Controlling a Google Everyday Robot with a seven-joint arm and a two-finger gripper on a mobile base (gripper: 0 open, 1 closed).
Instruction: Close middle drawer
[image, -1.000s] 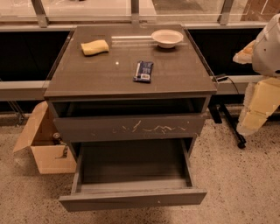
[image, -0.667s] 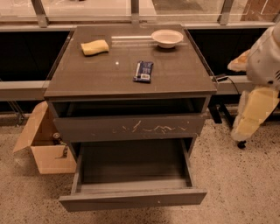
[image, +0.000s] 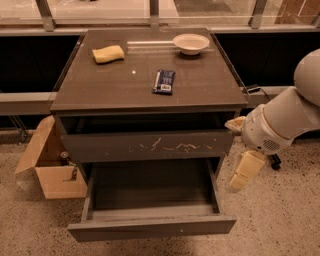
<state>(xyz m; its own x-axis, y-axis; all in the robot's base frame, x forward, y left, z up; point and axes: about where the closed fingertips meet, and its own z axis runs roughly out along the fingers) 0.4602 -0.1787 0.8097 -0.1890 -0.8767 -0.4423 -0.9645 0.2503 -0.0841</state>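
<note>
The middle drawer (image: 150, 227) is pulled far out of the dark grey cabinet, low at the front. Its plain front bears a tiny white speck, and its inside (image: 150, 187) is empty. Above it, the drawer with the white-scratched front (image: 150, 146) stands slightly out. My gripper (image: 243, 171), cream-coloured on a white arm (image: 280, 120), hangs to the right of the cabinet. It is beside the right end of the scratched drawer and above the open drawer's right front corner, touching neither.
On the cabinet top (image: 100, 85) lie a yellow sponge (image: 108, 54), a white bowl (image: 190, 43) and a dark snack bar (image: 164, 81). An open cardboard box (image: 50, 170) stands on the speckled floor at the left. A dark counter runs behind.
My arm and gripper have moved left and down, from well off to the cabinet's right to close beside its right front. The drawers have not moved.
</note>
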